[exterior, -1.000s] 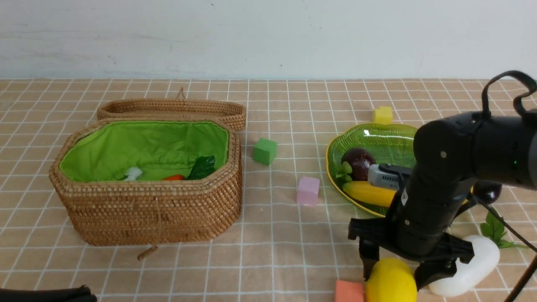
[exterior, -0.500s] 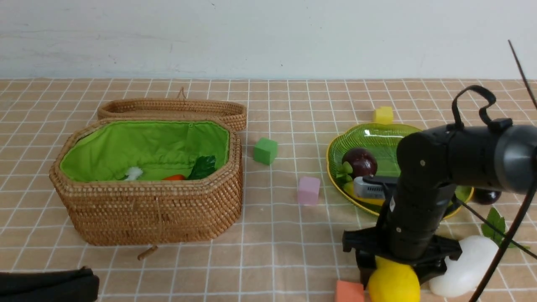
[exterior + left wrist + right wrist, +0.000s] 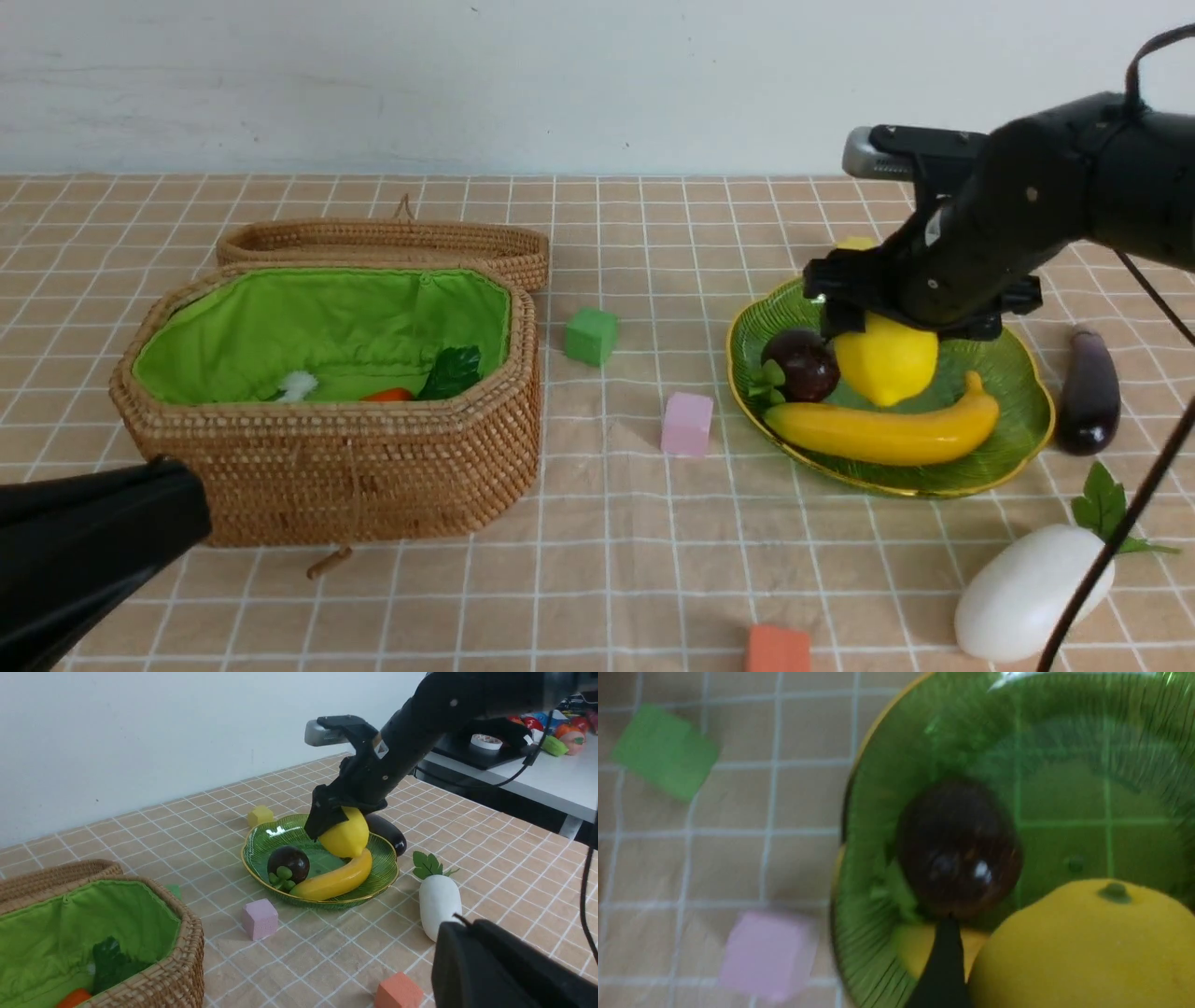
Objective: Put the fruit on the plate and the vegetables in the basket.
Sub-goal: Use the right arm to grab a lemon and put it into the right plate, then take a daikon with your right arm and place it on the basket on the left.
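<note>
"Where is the lemon [image 3: 887, 359]?"

"I have it clamped in my right hand [image 3: 920, 327], over the plate [image 3: 1013, 453] toward the counter's right side. The mangosteen [image 3: 800, 365] and banana [image 3: 887, 432] lie on that plate."

"And your left hand [image 3: 467, 921]?"

"Closed, with nothing in it, by the counter's near left corner."

"What about the vegetables?"

"I see the carrot [image 3: 388, 395] inside the basket [image 3: 327, 467], which sits on the left of the counter. The eggplant [image 3: 1089, 392] lies just beside the plate, near the right edge, and the white radish [image 3: 1032, 593] rests close to the near right corner."

"Any cubes about?"

"A green one [image 3: 591, 337] and a pink one [image 3: 687, 425] stand between basket and plate; a red one [image 3: 778, 649] sits at the near edge."
</note>
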